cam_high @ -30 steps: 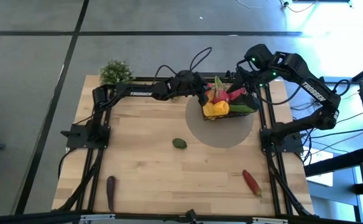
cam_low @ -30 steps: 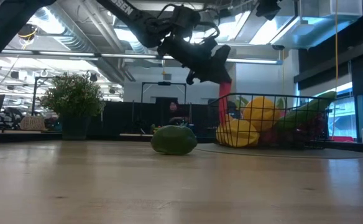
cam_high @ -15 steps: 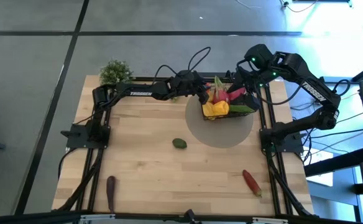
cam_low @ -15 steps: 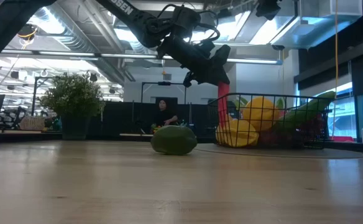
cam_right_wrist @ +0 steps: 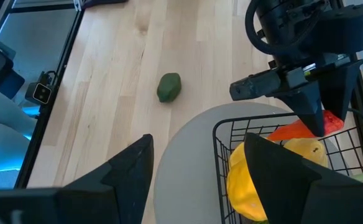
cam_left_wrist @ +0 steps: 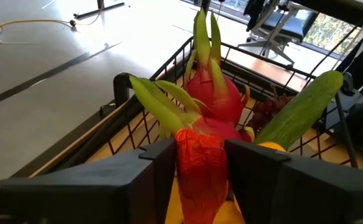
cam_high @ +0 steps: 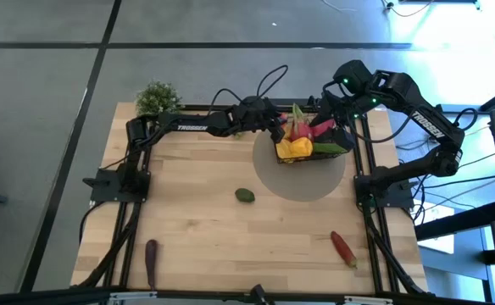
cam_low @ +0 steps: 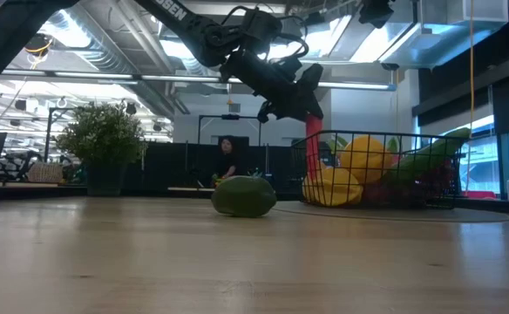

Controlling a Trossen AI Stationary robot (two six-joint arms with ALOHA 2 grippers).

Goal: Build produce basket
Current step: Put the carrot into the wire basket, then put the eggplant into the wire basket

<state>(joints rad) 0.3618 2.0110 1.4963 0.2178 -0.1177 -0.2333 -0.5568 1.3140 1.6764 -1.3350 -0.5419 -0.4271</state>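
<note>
The left gripper (cam_high: pixel 281 129) is held over the wire basket (cam_high: pixel 336 149) at the table's far side, its fingers (cam_left_wrist: pixel 250 163) flanking a long red pepper, contact uncertain; the right gripper (cam_high: pixel 336 110) is poised apart beside the basket; an avocado (cam_high: pixel 245 196) is left mid-table.

Wooden table (cam_high: pixel 197 212): basket (cam_high: pixel 332 152), avocado (cam_high: pixel 245 196), chili (cam_high: pixel 343 248), perhaps eggplant (cam_high: pixel 151 257).

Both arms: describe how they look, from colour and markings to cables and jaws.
The left arm and right arm are dark, jointed tubes with white TROSSEN lettering. Loose black cables loop above the left gripper. A small green light glows near the right gripper. The jaws are flat, wedge-shaped black plates.
</note>
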